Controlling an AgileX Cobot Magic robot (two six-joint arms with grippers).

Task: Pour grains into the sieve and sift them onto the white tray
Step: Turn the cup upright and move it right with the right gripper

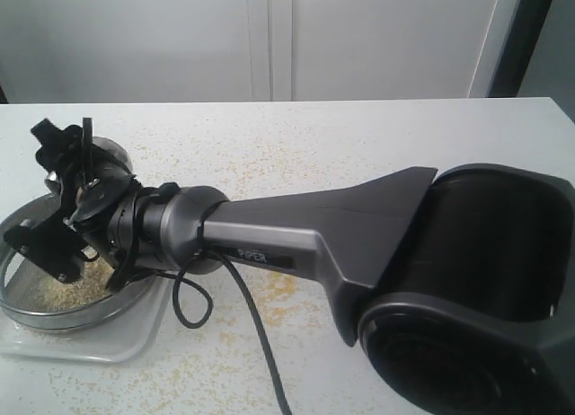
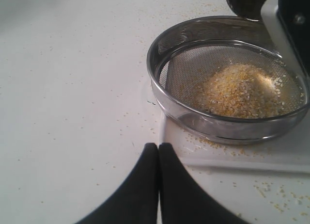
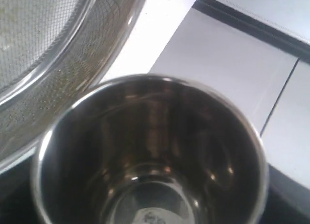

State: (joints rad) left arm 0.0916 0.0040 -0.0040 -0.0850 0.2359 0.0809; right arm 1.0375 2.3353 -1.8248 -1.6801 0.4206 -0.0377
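Right arm (image 1: 296, 222): I have it reaching from the right across to the left; forearm close to level
Right gripper (image 1: 67, 150): fingers angled upward; clamped on the steel cup (image 3: 150, 151)
Left gripper (image 2: 158, 149): I see both fingers pressed together, tips touching

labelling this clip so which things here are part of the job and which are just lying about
In the job: grains heaped in the sieve, tray under it, empty cup in the right hand.
Lying about: stray grains on the table, cable, shut left hand.
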